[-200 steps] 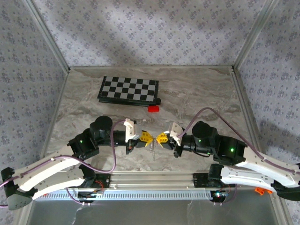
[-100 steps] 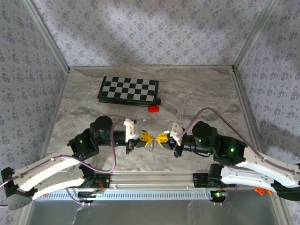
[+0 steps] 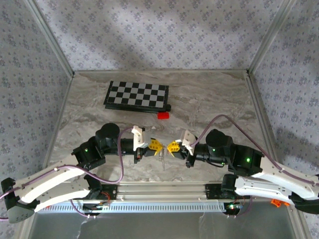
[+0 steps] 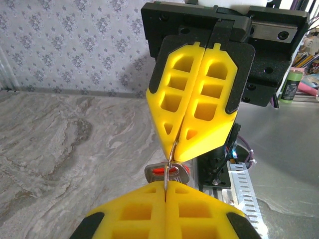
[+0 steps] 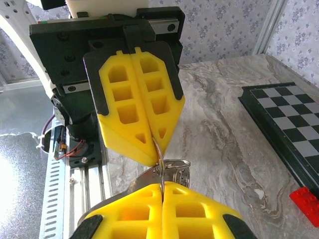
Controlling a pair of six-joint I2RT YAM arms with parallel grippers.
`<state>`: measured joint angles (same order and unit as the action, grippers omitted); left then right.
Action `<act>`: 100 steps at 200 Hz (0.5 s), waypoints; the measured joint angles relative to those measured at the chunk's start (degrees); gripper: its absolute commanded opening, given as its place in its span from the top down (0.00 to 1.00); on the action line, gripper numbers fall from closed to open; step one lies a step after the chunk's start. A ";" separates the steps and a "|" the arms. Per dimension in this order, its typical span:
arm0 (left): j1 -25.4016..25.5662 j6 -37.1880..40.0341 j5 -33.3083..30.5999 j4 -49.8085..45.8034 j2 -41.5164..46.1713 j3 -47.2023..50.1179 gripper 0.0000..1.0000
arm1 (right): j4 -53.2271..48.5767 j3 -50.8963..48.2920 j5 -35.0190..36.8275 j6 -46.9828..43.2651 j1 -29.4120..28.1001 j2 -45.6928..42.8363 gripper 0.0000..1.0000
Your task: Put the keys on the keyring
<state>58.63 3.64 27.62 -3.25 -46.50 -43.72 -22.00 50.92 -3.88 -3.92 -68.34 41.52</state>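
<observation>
My left gripper [image 3: 158, 146] and right gripper [image 3: 169, 146] meet tip to tip above the near middle of the table. Both are shut on the keyring [image 4: 171, 158], a thin silvery wire ring pinched edge-on between the two pairs of yellow fingers. In the left wrist view my left gripper [image 4: 165, 185] is at the bottom and the right gripper [image 4: 174, 147] faces it from above. The keys [image 4: 167, 173] hang just under the ring, a silver key head with red showing in its slot. In the right wrist view the keys [image 5: 175, 172] hang behind my right gripper [image 5: 162, 184], below the left gripper [image 5: 157, 144].
A folded checkerboard [image 3: 137, 94] lies at the back of the marble table, with a solid red block [image 3: 163, 115] in front of its right corner. A metal rail [image 3: 164, 191] with the arm bases runs along the near edge. Patterned walls close in the sides and back.
The right arm has not moved. Both grippers stay shut on the ring, and the keys hang in the same place.
</observation>
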 measured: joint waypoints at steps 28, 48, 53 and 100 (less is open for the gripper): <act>0.00 0.00 0.00 -0.02 0.00 0.00 1.00 | 0.00 0.00 0.00 0.00 0.02 0.11 1.00; 0.00 0.00 0.00 0.00 0.00 0.00 1.00 | 0.04 0.00 0.00 -0.02 0.02 0.26 1.00; 0.02 0.00 0.00 0.00 0.00 0.00 1.00 | 0.09 0.00 0.00 -0.02 0.00 0.33 1.00; 0.00 0.00 0.00 0.00 0.00 0.00 1.00 | 0.48 -0.02 0.00 -0.02 0.00 0.63 1.00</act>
<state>58.63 3.64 27.62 -3.25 -46.50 -43.72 -21.52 50.89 -3.88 -3.95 -68.34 42.15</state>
